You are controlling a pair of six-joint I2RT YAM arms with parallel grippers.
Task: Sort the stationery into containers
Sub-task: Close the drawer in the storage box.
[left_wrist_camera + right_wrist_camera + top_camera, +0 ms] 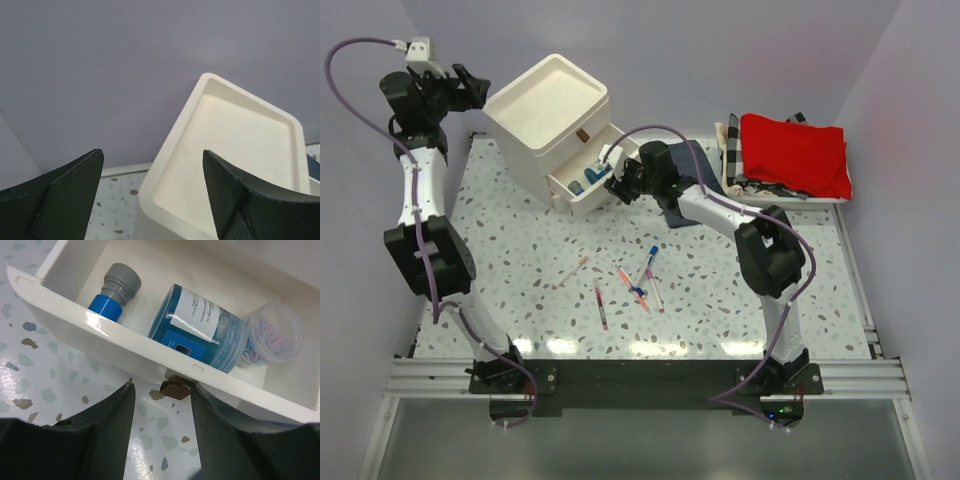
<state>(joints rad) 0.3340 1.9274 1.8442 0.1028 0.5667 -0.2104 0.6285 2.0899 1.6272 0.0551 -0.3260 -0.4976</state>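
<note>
Speckled desk (520, 250), pens (602, 306) centre; right claw (161, 386) spread astride drawer tab (175, 389), left claw (153, 151) spread, empty; risk: small tab slips out.

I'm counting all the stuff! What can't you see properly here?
- Top view: pens too small for details.
- Top view: right hand covers part of the open drawer.
- Right wrist view: clip tub half hidden behind the blue jar.
- Left wrist view: drawer unit cut off by the bottom edge.
</note>
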